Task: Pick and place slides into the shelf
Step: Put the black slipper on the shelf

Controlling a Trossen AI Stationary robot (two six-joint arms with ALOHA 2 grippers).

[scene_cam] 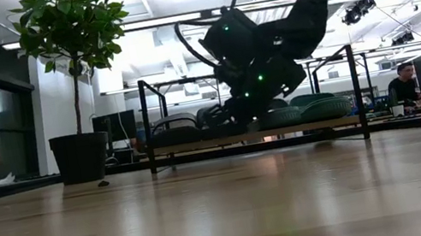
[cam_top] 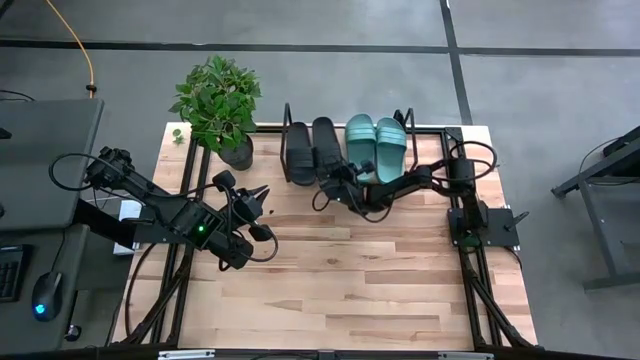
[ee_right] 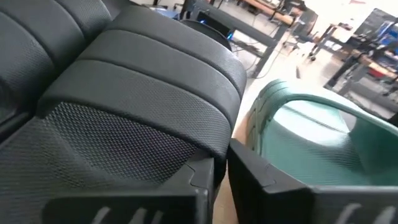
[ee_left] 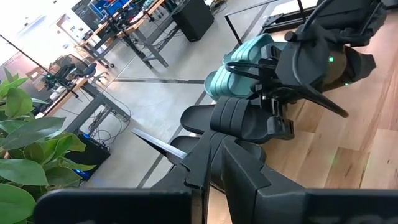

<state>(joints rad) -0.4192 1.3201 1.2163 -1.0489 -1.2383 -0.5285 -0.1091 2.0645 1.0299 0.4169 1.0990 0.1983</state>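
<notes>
Slides all four on the shelf [cam_top: 288, 128] at the far edge of the table [cam_top: 330, 290]: two black slides [cam_top: 311, 150] on the left, two teal slides [cam_top: 376, 146] on the right, side by side, teal toes toward the far side, black toes toward the near side.

Right gripper [cam_top: 333, 184] reaches in from the right and sits at the near end of the inner black slide [ee_right: 130, 93]. Right wrist view shows its fingers almost closed, only a thin gap between them, tips right at the strap edge, between that slide and the neighbouring teal slide [ee_right: 317, 134]. Cannot tell if they pinch anything; looks like nothing held.

Left gripper [cam_top: 258, 191] waits near the plant [cam_top: 218, 105], left of the shelf, tips drawn together, empty.

Judgement: placing is basically done, step in hand is release or nudge and retreat. To do it well: pull straight back toward the near side, stay level so the tips don't drag the strap and tug the slide off the board. Keep clear of the black loop frame and the teal slide next door. Left arm stays parked.
</notes>
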